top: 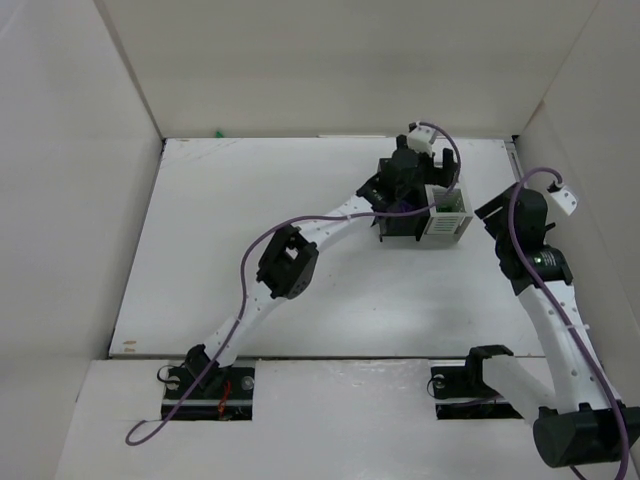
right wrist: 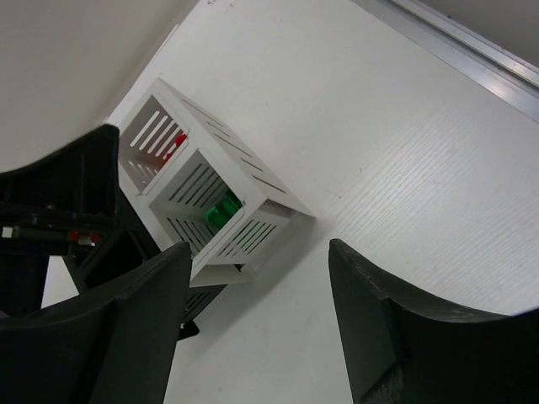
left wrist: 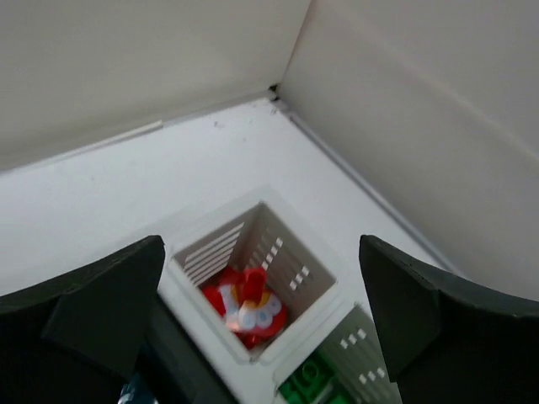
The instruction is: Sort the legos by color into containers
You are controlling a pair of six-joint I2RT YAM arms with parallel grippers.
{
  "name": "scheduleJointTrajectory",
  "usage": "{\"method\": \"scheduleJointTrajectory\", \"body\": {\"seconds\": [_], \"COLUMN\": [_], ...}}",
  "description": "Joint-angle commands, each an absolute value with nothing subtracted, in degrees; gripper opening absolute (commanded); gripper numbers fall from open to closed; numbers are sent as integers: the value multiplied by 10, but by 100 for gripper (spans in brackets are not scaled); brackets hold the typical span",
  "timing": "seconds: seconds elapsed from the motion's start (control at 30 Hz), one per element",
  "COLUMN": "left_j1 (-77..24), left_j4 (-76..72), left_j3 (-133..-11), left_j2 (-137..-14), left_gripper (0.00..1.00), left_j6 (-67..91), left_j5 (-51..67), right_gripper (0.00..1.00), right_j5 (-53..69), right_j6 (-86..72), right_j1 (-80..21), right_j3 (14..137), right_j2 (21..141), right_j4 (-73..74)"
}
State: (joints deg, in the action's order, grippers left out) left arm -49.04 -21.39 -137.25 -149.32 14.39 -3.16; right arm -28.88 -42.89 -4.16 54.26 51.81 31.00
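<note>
At the far-left edge of the surface (top: pixel 350 310) lies a small green speck (top: pixel 218 131), too small to say whether it is a brick. If it is one, it sits well apart from everything else, hard against the back wall. A reach there would be long, and the gripper could jam on the wall.

The left gripper (left wrist: pixel 261 261) hangs spread wide and empty just above the containers. Its fingers (left wrist: pixel 93 328) straddle the compartment that holds the red bricks (left wrist: pixel 244 307). The main risk, as I judge it, lies here: a pull-back that dips or swings sideways could hook a finger on a slatted wall. That could drag or tip the light, joined boxes and spill sorted colours into one another.

The black container (top: pixel 398 225) sits on the left of the pair and is mostly hidden under this arm, so what it holds cannot be told. The white container (left wrist: pixel 295 252) adjoins it, with red bricks in one compartment and green bricks (left wrist: pixel 310 383) in the next. A brick dropped off-centre over the thin wall between them could land on the wrong side.

The right gripper (right wrist: pixel 257 252) is parted with nothing between its fingers. It is near the white container's outer side but apart from it. If it moves in while the left arm is over the boxes, it could shove them or strike that arm.
</note>
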Motion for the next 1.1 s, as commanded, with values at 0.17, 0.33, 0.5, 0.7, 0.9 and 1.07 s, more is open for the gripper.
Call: {"method": "scheduleJointTrajectory", "body": {"seconds": [0.17,0.33,0.5,0.7,0.9,1.07], "left_j1": [-454,-410,-400,-381,-359,-353], "left_j4": [-168,-81,124,293,294,286], "left_j3": [-1041,-752,-605,-462,-342,-330], "left_j2": [-1093,-863,-683,-549,-502,-549], "left_gripper": [100,100,100,100,100,100], "left_j6": [148,231,335,491,559,565], "left_j5": [-64,-133,-212,-226,-170,-171], "right_gripper": [76,87,89,90,92,94], "right_j5": [-200,-164,-175,-214,-190,-170], "right_j6": [-363,-343,-335,-411,-488,-499], "right_j1": [-40,-65,-153,-286,-362,-376], "right_j3": [547,559,570,570,506,483], "right_j2": [532,569,627,681,705,722], "right_j4": [279,279,317,382,372,325]}}
